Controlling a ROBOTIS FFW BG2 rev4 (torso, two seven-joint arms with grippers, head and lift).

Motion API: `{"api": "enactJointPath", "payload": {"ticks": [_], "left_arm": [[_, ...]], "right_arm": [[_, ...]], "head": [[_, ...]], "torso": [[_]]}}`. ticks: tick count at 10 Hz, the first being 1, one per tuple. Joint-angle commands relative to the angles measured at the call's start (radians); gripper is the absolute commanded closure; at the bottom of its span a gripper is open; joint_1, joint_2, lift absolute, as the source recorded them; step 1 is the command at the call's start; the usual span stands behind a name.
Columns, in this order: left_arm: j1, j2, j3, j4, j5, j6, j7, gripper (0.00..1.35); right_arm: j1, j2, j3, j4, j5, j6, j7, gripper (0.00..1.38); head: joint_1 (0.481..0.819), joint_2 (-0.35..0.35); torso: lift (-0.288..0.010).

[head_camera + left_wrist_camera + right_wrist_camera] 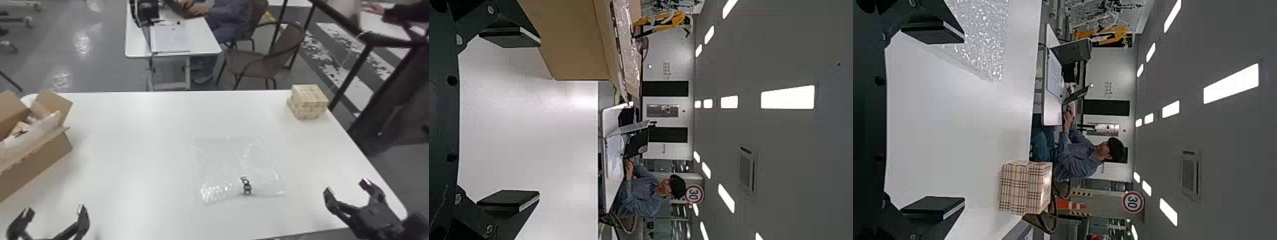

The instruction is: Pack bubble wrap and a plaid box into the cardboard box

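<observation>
Near the table's front left, my left gripper (54, 210) stands open, and in its wrist view the left gripper (509, 120) has nothing between its fingers. My right gripper (347, 188) is open over the front right; the right gripper (934, 121) is empty in its wrist view too. Clear bubble wrap (236, 166) lies flat on the table between the two arms, with a small dark mark on it; the right wrist view shows part of the bubble wrap (983, 35). The plaid box (309, 102) rests at the back right corner. The open cardboard box (35, 162) stands at the far left.
The cardboard box's flaps (54, 103) are spread, with clear wrap and other items inside. The white table (137, 153) ends at its right edge beside the right gripper. Beyond its back edge are another desk (172, 38) and a chair (265, 60).
</observation>
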Motion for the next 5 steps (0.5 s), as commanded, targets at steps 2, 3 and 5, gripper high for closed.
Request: {"api": "enactJointPath", "payload": {"ticks": [2, 3, 5], "left_arm": [[0.0, -0.003, 0.0, 0.0, 0.003, -0.001, 0.0, 0.21], [0.0, -0.003, 0.0, 0.0, 0.005, -0.001, 0.0, 0.21], [0.002, -0.003, 0.002, 0.0, 0.009, 0.003, 0.0, 0.22]], "right_arm": [[-0.005, 0.001, 0.006, 0.004, -0.003, 0.0, 0.0, 0.15], [-0.008, 0.001, 0.01, 0.004, -0.003, 0.0, 0.0, 0.15], [-0.008, 0.001, 0.01, 0.005, -0.006, 0.0, 0.0, 0.15]], "head": [[0.695, -0.125], [0.695, -0.124], [0.695, -0.118]], "torso": [[-0.11], [-0.11], [-0.11]]}}
